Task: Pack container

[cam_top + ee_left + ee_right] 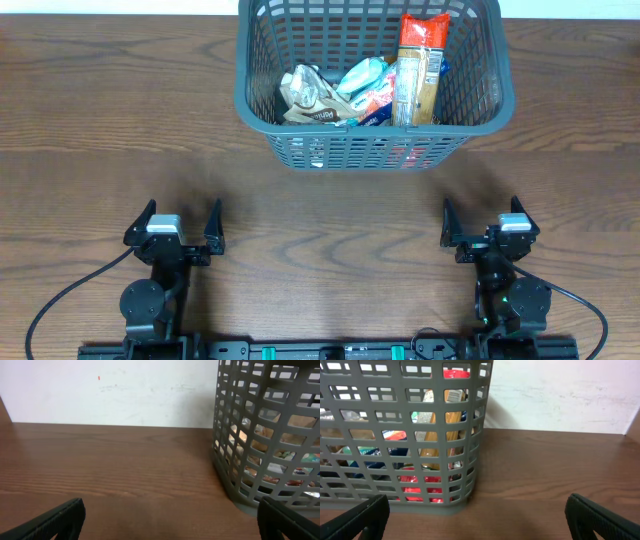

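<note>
and here we are over the wooden table (100, 120): the container (370, 150) sits up at twelve o'clock, its far side cut off by the top of the overhead view, upright with its slotted grey walls all round

inside it, a tall pasta packet (420, 65) with an orange-red top stands up toward one o'clock, a pale blue packet (362, 78) lies in the middle, and a crumpled brown-and-white packet (308, 92) is tucked in at the eleven o'clock side

down at seven o'clock the left gripper (183, 210) is held well above the wood, jaws spread wide with nothing between them, well apart from the basket

over at five o'clock the right gripper (481, 208) mirrors it, jaws wide apart too and empty, bare wood between it and the basket's near wall

from the left wrist, the container (265, 435) fills the two o'clock corner, packets showing through the lattice, with a white wall (125, 390) behind the table edge

from the right wrist, the container (395, 435) takes the ten o'clock side, red and orange wrappers glowing through the slots

black cables (60, 300) trail away from both grippers toward the near edge
</note>
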